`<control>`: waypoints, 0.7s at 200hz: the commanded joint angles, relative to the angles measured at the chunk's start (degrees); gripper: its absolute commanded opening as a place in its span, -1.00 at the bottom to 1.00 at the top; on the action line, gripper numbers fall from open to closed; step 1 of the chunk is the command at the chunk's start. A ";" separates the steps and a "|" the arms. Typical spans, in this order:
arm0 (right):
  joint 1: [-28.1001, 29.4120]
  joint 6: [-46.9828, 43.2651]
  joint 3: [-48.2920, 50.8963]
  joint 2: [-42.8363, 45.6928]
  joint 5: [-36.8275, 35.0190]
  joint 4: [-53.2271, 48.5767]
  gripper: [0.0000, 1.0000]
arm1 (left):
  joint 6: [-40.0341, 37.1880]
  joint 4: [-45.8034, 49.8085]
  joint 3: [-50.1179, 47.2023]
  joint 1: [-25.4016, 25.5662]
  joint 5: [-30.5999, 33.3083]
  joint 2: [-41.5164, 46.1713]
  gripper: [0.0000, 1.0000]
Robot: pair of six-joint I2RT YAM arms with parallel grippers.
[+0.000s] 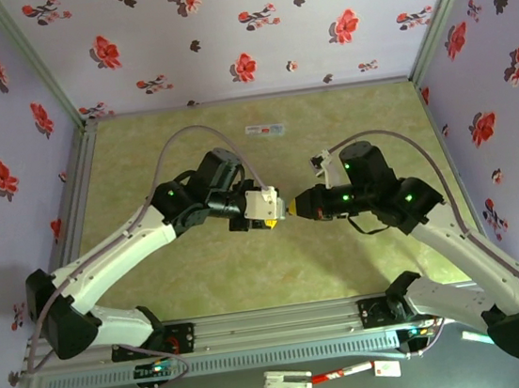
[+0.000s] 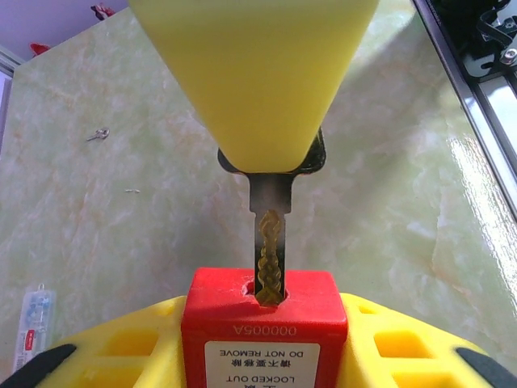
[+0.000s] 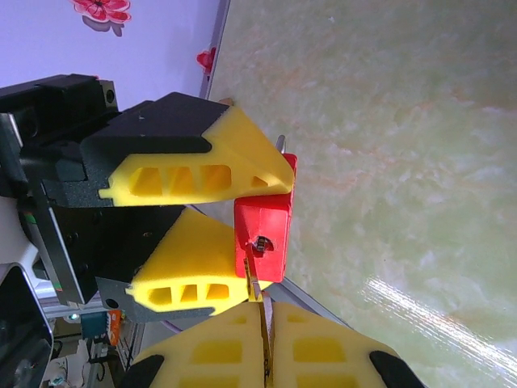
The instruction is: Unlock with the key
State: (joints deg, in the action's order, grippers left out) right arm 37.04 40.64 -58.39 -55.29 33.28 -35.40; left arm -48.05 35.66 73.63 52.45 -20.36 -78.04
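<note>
The top external camera sits high above and behind the arm bases (image 1: 154, 341) and looks down and forward from far, so the whole bench (image 1: 202, 267) fits in. The left wrist camera is very near. It looks along the left fingers (image 2: 121, 352) at the padlock (image 2: 264, 311), the key (image 2: 271, 242) and the right fingers (image 2: 258, 81) beyond. The right wrist camera faces the opposite way, equally near. Both wrist views share the padlock and key, and all three share the bench middle.

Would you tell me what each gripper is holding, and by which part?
The left gripper clamps the red padlock by its body; the right gripper pinches the key by its head, blade just outside the keyhole.
</note>
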 commanded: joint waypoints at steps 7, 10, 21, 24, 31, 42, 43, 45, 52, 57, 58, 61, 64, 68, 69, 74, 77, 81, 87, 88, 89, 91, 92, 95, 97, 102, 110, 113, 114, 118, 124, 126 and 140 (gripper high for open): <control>0.41 0.36 1.43 0.10 0.56 1.47 -1.00 | 1.40 -1.15 2.27 0.82 -2.14 -0.53 -1.00; 0.44 0.32 1.56 0.17 0.56 1.47 -1.00 | 1.45 -1.19 2.30 0.82 -2.14 -0.53 -1.00; 0.41 0.17 1.66 0.13 0.48 1.30 -1.00 | 1.47 -1.12 2.40 0.82 -2.14 -0.55 -1.00; 0.47 0.14 1.77 0.14 0.52 1.22 -1.00 | 1.47 -1.05 2.47 0.86 -2.14 -0.54 -1.00; 0.41 0.14 1.90 0.16 0.40 1.28 -1.00 | 1.54 -0.95 2.57 0.86 -2.10 -0.58 -1.00; 0.47 0.09 2.14 0.18 0.41 1.30 -1.00 | 1.82 -0.86 2.90 0.82 -2.11 -0.62 -1.00; 0.48 0.07 2.21 0.18 0.41 1.30 -1.00 | 1.82 -0.81 2.91 0.82 -2.12 -0.62 -1.00; 0.49 0.06 2.20 0.18 0.39 1.30 -1.00 | 1.82 -0.78 2.95 0.82 -2.14 -0.67 -1.00; 0.49 -0.03 2.29 0.23 0.26 1.30 -1.00 | 1.82 -0.56 3.11 0.82 -2.14 -0.66 -1.00; 0.47 -0.03 2.34 0.26 0.18 1.46 -1.00 | 1.84 -0.43 3.25 0.82 -2.35 -0.83 -1.00; 0.48 -0.03 2.33 0.22 0.19 1.51 -1.00 | 1.83 -0.38 3.31 0.82 -2.42 -0.82 -1.00; 0.49 0.01 2.35 0.18 0.25 1.60 -1.00 | 1.82 -0.17 3.36 0.83 -2.67 -0.80 -1.00; 0.49 -0.05 2.32 0.13 0.28 1.76 -1.00 | 1.82 -0.11 3.43 0.82 -2.84 -0.86 -1.00; 0.49 -0.08 2.40 0.07 0.30 1.86 -1.00 | 1.82 0.01 3.45 0.82 -3.08 -0.93 -1.00; 0.54 -0.06 2.40 0.08 0.30 1.89 -1.00 | 1.82 0.02 3.50 0.82 -3.18 -0.95 -1.00; 0.58 -0.27 2.28 -0.07 0.23 1.81 -1.00 | 2.20 -0.01 3.55 0.92 -3.43 -0.98 -1.00; 0.66 -0.47 2.23 -0.13 0.03 1.60 -1.00 | 2.36 -0.06 3.55 0.95 -3.60 -0.97 -1.00; 0.74 -0.77 2.08 -0.31 -0.16 1.36 -1.00 | 2.55 -0.02 3.67 0.91 -3.80 -1.05 -1.00; 0.96 -1.39 2.02 -0.54 -0.32 0.98 -1.00 | 2.78 -0.05 3.92 0.95 -4.11 -1.06 -1.00; 0.99 -1.50 1.99 -0.53 -0.32 0.96 -1.00 | 2.79 -0.06 3.95 0.97 -4.18 -1.06 -1.00; 1.01 -1.61 2.02 -0.57 -0.32 0.95 -1.00 | 2.83 -0.06 3.92 0.94 -4.22 -1.06 -1.00; 1.08 -1.79 2.02 -0.69 -0.32 0.88 -1.00 | 2.87 -0.06 3.90 0.91 -4.35 -1.06 -1.00; 1.14 -1.84 1.99 -0.74 -0.27 0.87 -1.00 | 2.87 -0.06 3.94 0.91 -4.43 -1.06 -1.00; 1.23 -2.19 1.99 -0.85 -0.28 0.81 -1.00 | 2.97 -0.03 4.04 0.90 -4.53 -1.11 -1.00; 1.31 -2.40 2.04 -0.93 -0.29 0.74 -1.00 | 3.01 -0.12 4.06 0.90 -4.65 -1.09 -1.00; 1.45 -2.73 1.95 -1.11 -0.39 0.61 -1.00 | 3.10 -0.15 4.27 1.05 -4.76 -1.20 -1.00; 1.54 -3.30 1.95 -1.36 -0.49 0.64 -1.00 | 3.01 0.14 4.50 1.39 -4.85 -1.45 -1.00; 1.52 -3.41 1.92 -1.32 -0.49 0.80 -1.00 | 2.85 0.44 4.69 1.61 -4.82 -1.60 -1.00; 1.54 -3.44 1.85 -1.41 -0.49 0.83 -1.00 | 2.78 0.54 4.78 1.70 -4.84 -1.64 -1.00; 1.55 -3.53 1.81 -1.48 -0.43 1.06 -1.00 | 2.55 0.95 4.98 2.00 -4.82 -1.94 -1.00; 1.55 -3.90 1.78 -1.58 -0.34 1.25 -1.00 | 2.57 1.32 5.38 2.49 -4.66 -2.30 -1.00; 1.55 -4.04 1.63 -1.69 -0.32 1.22 -1.00 | 2.71 1.40 5.63 2.62 -4.66 -2.45 -1.00; 1.72 -5.11 1.19 -2.19 -0.40 1.02 -1.00 | 4.05 1.08 6.31 3.23 -4.64 -3.13 -1.00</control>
State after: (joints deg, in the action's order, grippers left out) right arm 37.82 38.65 -56.77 -56.03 33.21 -34.61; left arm -46.22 39.97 76.01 53.23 -20.88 -80.09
